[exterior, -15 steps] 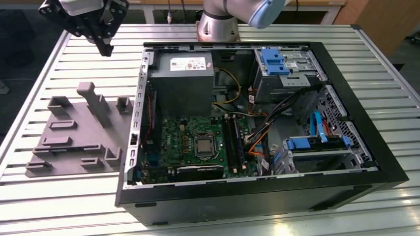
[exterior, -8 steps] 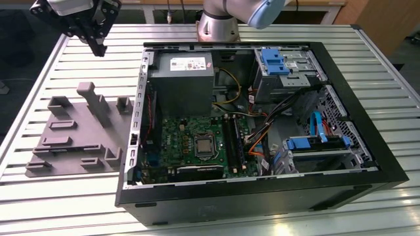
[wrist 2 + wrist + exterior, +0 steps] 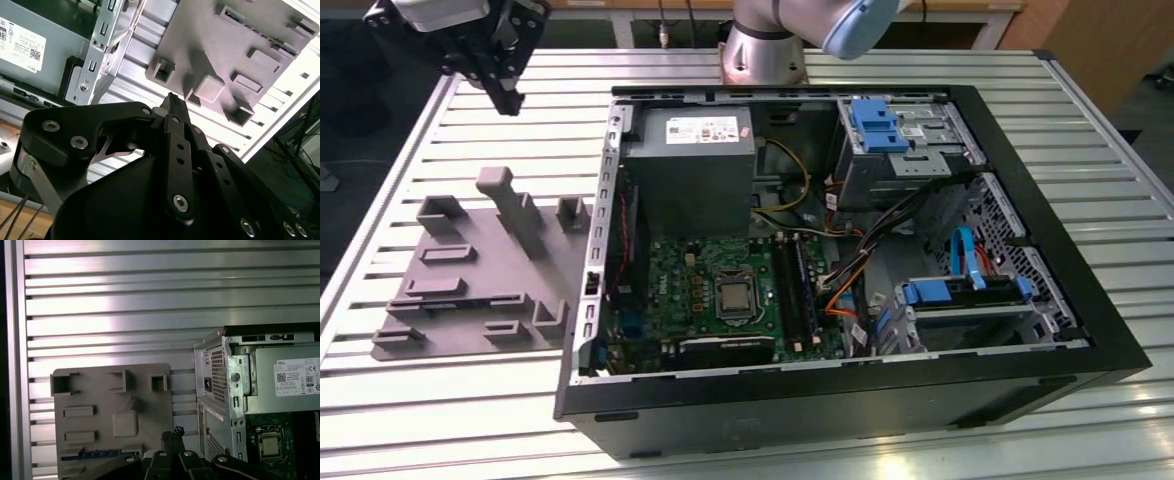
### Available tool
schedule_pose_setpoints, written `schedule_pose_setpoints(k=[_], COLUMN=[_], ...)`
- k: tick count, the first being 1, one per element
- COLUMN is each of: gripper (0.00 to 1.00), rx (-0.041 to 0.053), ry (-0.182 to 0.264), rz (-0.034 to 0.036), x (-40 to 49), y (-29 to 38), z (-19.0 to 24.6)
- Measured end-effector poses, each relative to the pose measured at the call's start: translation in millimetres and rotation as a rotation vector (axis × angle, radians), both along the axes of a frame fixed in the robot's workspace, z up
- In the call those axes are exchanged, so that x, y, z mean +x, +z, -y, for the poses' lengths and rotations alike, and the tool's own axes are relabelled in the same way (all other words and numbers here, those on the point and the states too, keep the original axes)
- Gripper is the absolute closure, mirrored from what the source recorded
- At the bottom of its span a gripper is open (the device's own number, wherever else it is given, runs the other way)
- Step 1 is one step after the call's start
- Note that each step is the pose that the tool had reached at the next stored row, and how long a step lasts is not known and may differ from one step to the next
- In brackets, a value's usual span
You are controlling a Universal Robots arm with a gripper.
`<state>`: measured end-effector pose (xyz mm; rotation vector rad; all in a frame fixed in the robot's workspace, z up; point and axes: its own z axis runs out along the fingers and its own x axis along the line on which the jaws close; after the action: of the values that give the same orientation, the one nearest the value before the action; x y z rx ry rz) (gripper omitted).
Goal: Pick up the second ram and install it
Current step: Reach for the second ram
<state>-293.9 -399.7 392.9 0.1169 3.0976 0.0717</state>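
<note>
Slatted aluminium tabletop [image 3: 454,400] carries the whole scene. The second ram [image 3: 90,454] stands on its long edge in a slot along one edge of the grey fixture plate [image 3: 145,410], showing in the first wrist view as a thin blue-green strip. Nothing touches it. The plate has three upright posts along its opposite edge. In the exterior view it sits just beside the open computer case [image 3: 854,400], on the exterior view's left.

The gripper [image 3: 508,103] hangs above the table beyond the plate's posts, well apart from the ram. Its jaws are drawn together to a narrow point with nothing between them.

Inside the case lie the grey power supply [image 3: 687,170], the green motherboard [image 3: 707,270] with its processor socket [image 3: 736,297] and long black memory slots [image 3: 794,290], and blue drive caddies [image 3: 941,292].
</note>
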Motion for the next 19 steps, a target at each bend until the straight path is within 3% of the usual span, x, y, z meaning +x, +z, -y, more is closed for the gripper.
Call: schedule_pose_setpoints(k=[19], gripper=[0.89], rx=[-0.0001], ry=[0.000], rz=[-0.0001], x=[-17.0], y=[0.0], z=[0.0])
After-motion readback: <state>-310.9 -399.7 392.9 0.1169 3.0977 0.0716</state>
